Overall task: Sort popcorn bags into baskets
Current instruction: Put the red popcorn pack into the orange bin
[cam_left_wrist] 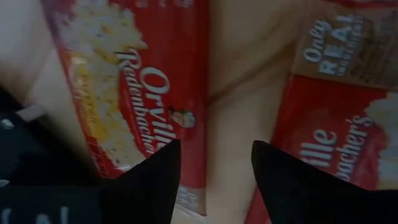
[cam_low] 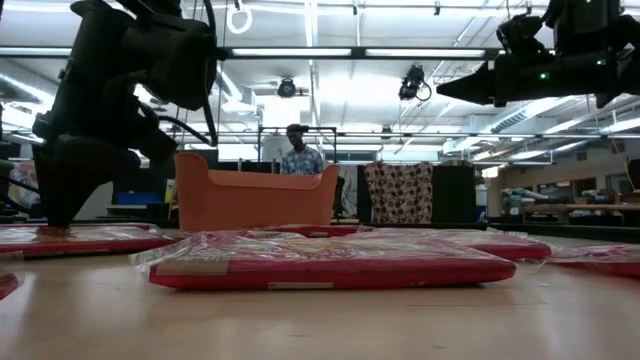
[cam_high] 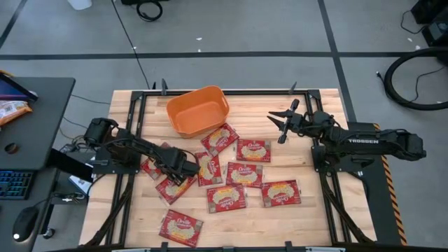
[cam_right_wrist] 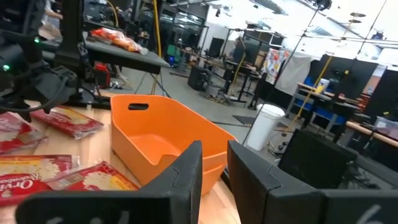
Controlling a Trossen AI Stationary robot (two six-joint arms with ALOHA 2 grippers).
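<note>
The left gripper (cam_high: pixel 190 168), fingers parted and empty, hangs low over the popcorn bags (cam_high: pixel 225 197) strewn mid-table. It should straddle one bag's edge squarely before closing. The right gripper (cam_high: pixel 278 123) waits open near the orange basket (cam_high: pixel 198 109). Bags are flat, red, with glossy wrap; the basket appears empty.

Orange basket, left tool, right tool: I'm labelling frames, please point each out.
orange basket (cam_high: pixel 198 110), high view, its inner floor.
left tool (cam_high: pixel 187 168), high view, between its fingertips.
right tool (cam_high: pixel 278 122), high view, between its open fingertips.
</note>
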